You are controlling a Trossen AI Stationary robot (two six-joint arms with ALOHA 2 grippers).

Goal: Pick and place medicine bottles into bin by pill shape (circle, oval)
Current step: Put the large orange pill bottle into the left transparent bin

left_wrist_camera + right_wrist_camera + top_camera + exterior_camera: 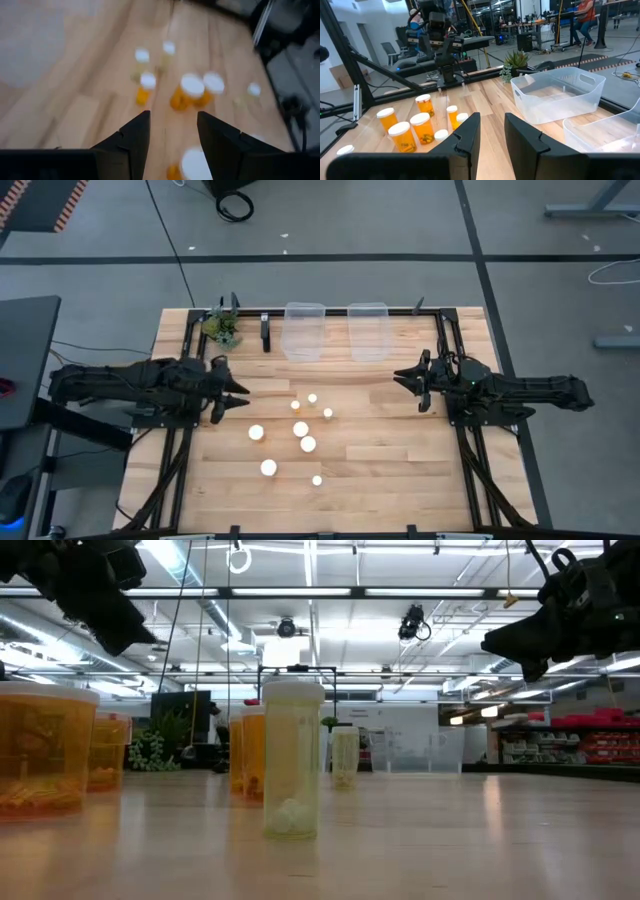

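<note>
Round-capped orange bottles [300, 429] stand on woodgrain table [400, 470].

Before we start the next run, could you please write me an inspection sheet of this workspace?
Surface: wooden table.
Job's things: about eight white-capped medicine bottles standing mid-table; two clear bins at the far edge, nothing seen inside.
Clutter: small green plant near the far left corner.
Grippers: left gripper and right gripper both hover above the table, open, holding nothing.
Cables: black cables on the floor beyond the table.
Surroundings: workshop; seated person far off.
</note>
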